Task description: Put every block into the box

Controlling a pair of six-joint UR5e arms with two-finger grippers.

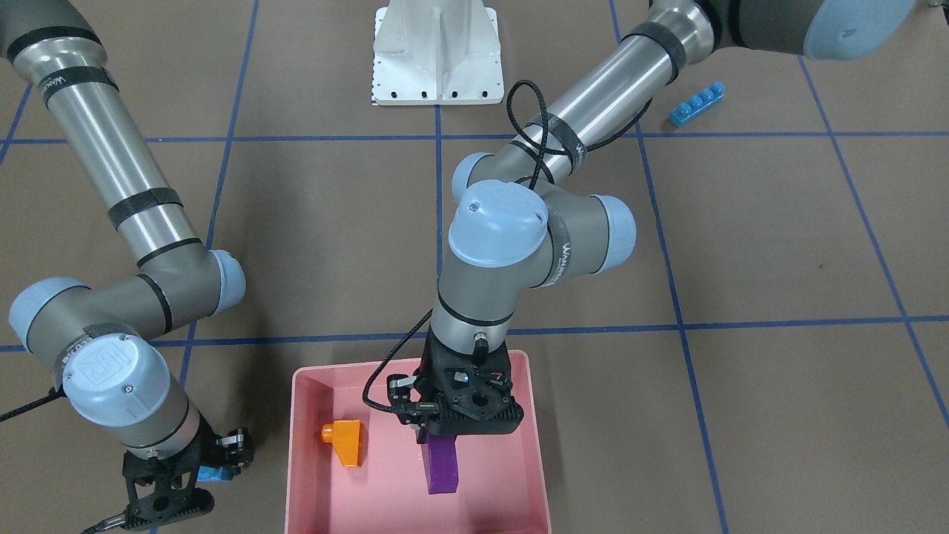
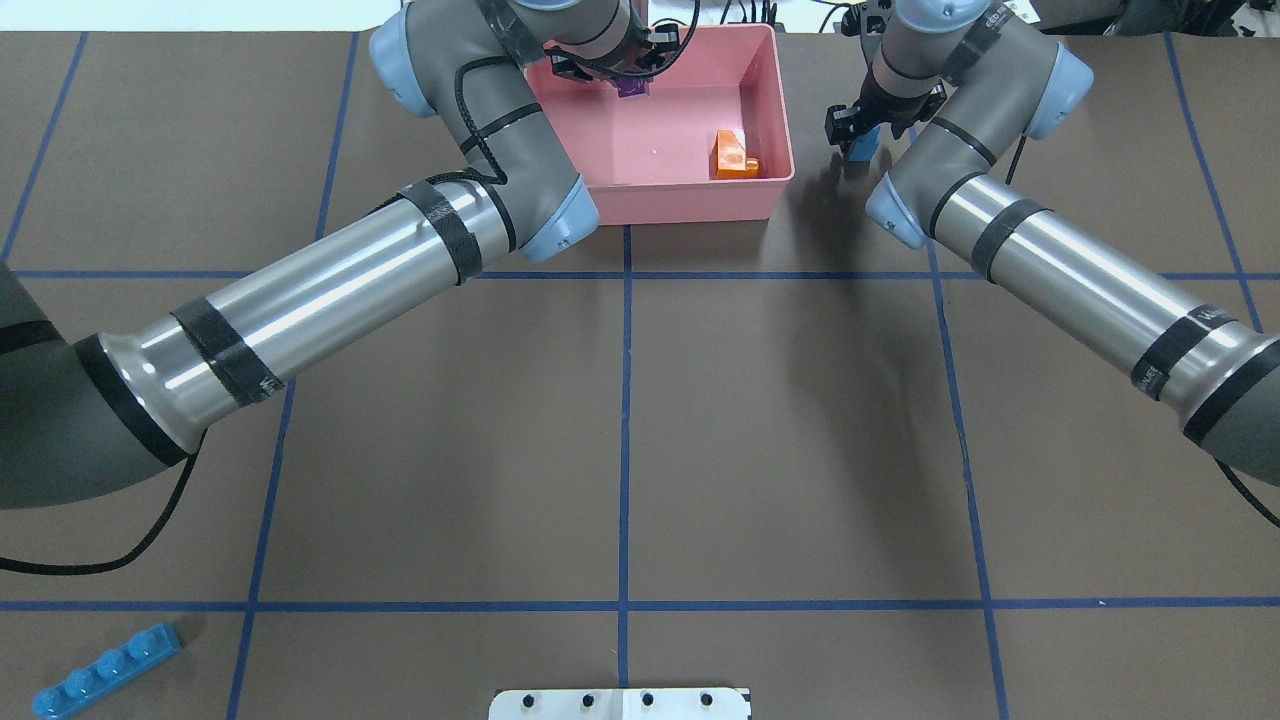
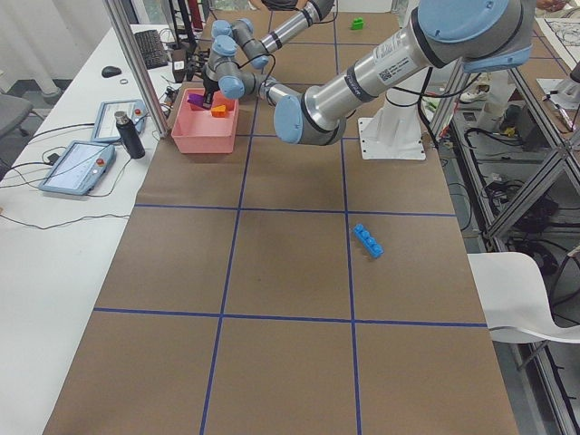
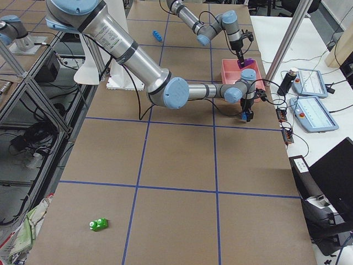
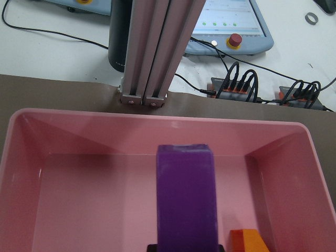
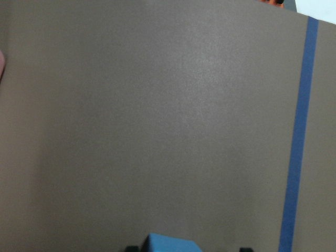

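My left gripper (image 1: 442, 439) is letting go of the long purple block (image 1: 442, 466), which hangs upright over the middle of the pink box (image 1: 299, 445). In the left wrist view the purple block (image 5: 186, 194) stands above the box floor. An orange sloped block (image 1: 347, 441) lies inside the box. My right gripper (image 1: 211, 469) is closing on the small light-blue cube (image 1: 216, 474), just outside the box's right wall (image 2: 785, 120). The long blue four-stud block (image 1: 697, 104) lies far off near the robot's left side. A green block (image 4: 99, 223) lies at the table's far right end.
The white metal base (image 1: 437, 59) stands at the robot's side of the table. Behind the box are an aluminium post (image 5: 152, 47), a black bottle (image 3: 127, 134), control pendants (image 3: 77, 168) and cables (image 5: 236, 86). Blue tape lines grid the brown table.
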